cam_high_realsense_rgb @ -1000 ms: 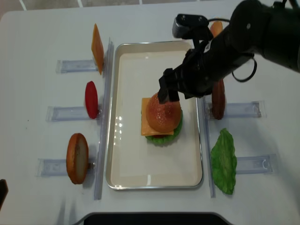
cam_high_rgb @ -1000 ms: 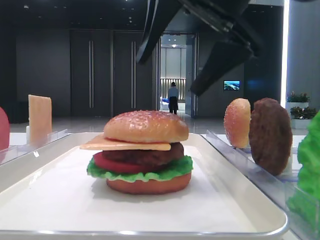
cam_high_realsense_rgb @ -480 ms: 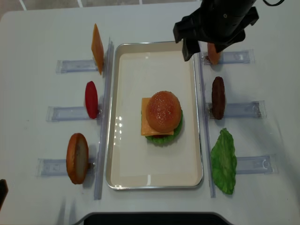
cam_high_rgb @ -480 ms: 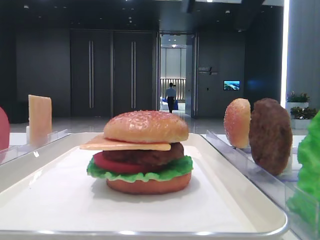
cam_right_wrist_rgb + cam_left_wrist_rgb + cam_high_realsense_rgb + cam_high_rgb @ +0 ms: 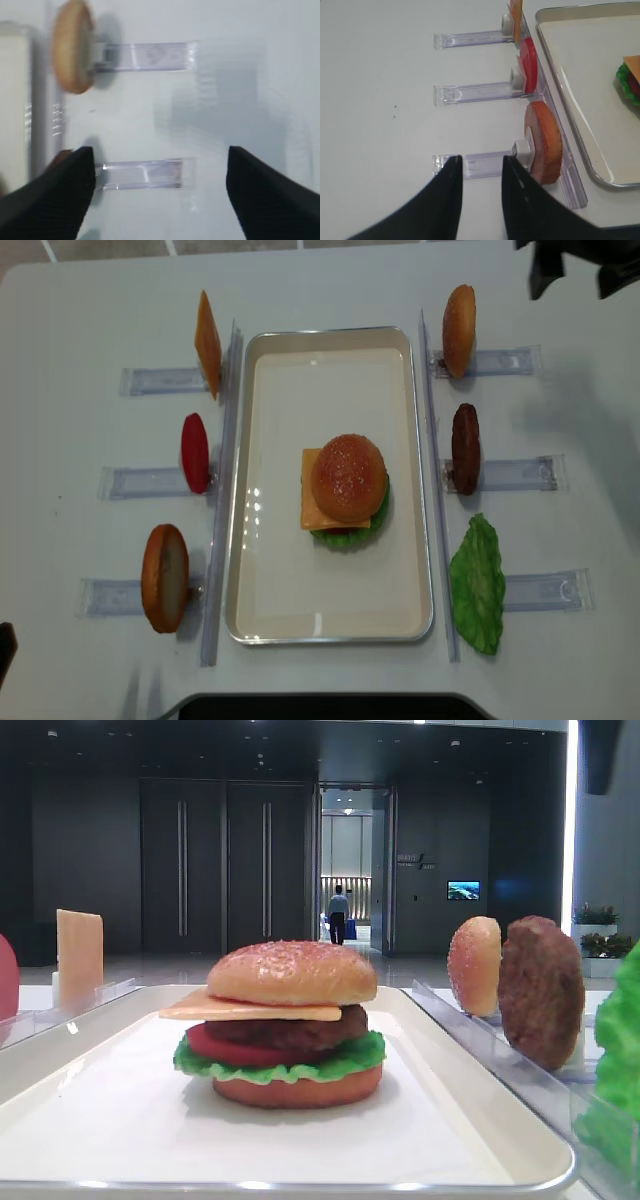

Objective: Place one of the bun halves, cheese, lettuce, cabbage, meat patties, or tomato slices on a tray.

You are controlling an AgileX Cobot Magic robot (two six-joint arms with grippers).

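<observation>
A stacked burger sits in the middle of the white tray. The domed speckled bun top lies on top of it. Below it come a cheese slice, a patty, a tomato slice, lettuce and a bottom bun. My right gripper is at the far right corner of the table, well away from the tray. In its wrist view the right gripper is open and empty above a clear rack. My left gripper hovers left of the tray, open and holding nothing.
Clear racks line both sides of the tray. On the left stand a cheese slice, a tomato slice and a flat bottom bun. On the right are a second bun top, a patty and a lettuce leaf.
My right arm has lifted off the burger and pulled back to the far right corner. The bun top stays on the stack. The left gripper has not moved.
</observation>
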